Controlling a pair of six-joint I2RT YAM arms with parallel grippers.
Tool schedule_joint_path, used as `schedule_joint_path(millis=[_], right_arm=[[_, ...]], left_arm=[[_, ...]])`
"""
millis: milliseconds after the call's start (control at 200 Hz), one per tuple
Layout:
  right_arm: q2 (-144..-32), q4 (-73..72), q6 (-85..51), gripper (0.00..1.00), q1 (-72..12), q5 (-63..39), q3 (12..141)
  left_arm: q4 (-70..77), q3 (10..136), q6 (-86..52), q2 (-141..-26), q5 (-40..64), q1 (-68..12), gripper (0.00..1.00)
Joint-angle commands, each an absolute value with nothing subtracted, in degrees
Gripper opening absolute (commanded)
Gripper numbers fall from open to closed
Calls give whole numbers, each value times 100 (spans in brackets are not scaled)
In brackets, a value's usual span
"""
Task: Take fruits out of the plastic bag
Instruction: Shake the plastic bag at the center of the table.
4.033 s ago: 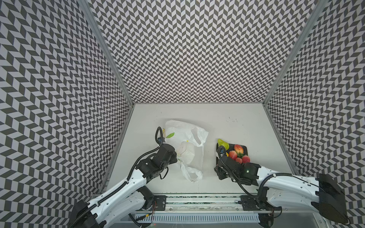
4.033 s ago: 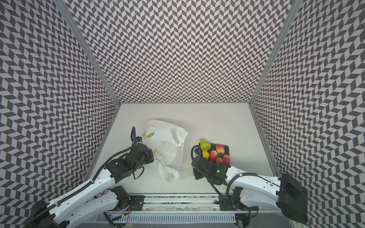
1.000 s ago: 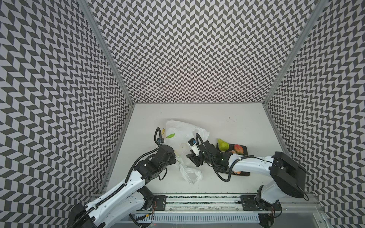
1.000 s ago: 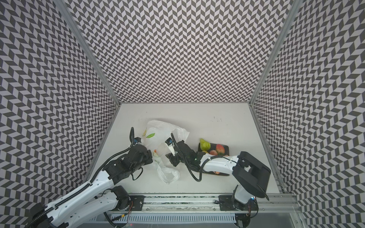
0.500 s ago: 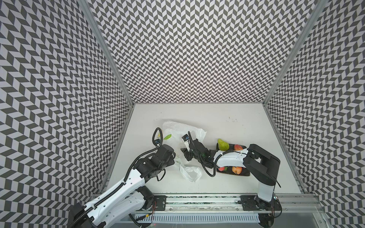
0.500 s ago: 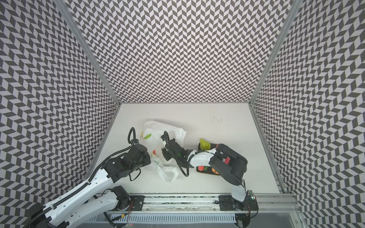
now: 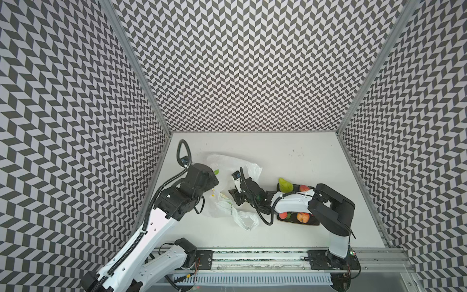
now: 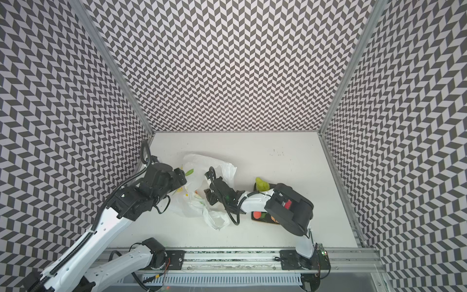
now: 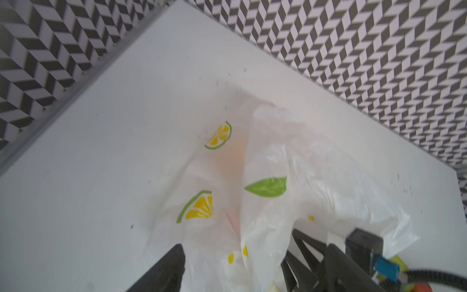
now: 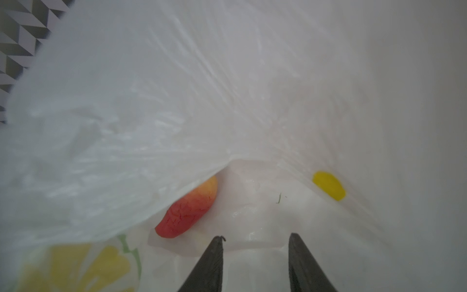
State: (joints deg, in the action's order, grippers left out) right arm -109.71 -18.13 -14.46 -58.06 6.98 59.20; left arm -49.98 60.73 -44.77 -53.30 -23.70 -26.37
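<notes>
The plastic bag (image 7: 228, 169) (image 8: 202, 164) lies crumpled left of the table's middle, white with lemon-slice prints (image 9: 199, 209). My left gripper (image 9: 235, 263) (image 7: 215, 190) stands open at its left side, raised well above the bag, with nothing between the wide jaws. My right gripper (image 10: 255, 236) (image 7: 233, 198) is open inside the bag's mouth and holds nothing. A red-orange peach (image 10: 188, 211) lies in the bag just ahead of one fingertip, half under the film. More fruits are on the dark plate (image 7: 312, 223) (image 8: 262, 220): a green pear (image 7: 285, 185) (image 8: 261, 184), a peach (image 7: 303, 217), a red piece (image 7: 283, 215).
The right arm's white link (image 7: 293, 202) and black elbow (image 7: 331, 209) pass over the plate and hide most of it. The left side wall (image 7: 156, 177) is close behind the left arm. A handle loop of the bag (image 7: 243, 218) trails toward the front rail (image 7: 252, 257).
The left gripper has gone from shut on the bag to wide open. The right gripper has moved left from the plate into the bag's mouth.
</notes>
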Motion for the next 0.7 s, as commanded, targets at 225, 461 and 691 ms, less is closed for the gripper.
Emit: schedule_joint_path(millis=[225,461,691], right_arm=[[-10727,-1917,-1770,42,-5766,260,5779],[-10738,-1811,-1753,41,-5761,261,5913],[-10768,-1802,-1819,41,-5763,300,5993]], left_arm=[[-2964,6023,-2904,-6702,578,-206,93],[-2250,6935,-3303,-8474,1685,-71,98],[-2494,7371,-3159,-9321,1159,-443,90]])
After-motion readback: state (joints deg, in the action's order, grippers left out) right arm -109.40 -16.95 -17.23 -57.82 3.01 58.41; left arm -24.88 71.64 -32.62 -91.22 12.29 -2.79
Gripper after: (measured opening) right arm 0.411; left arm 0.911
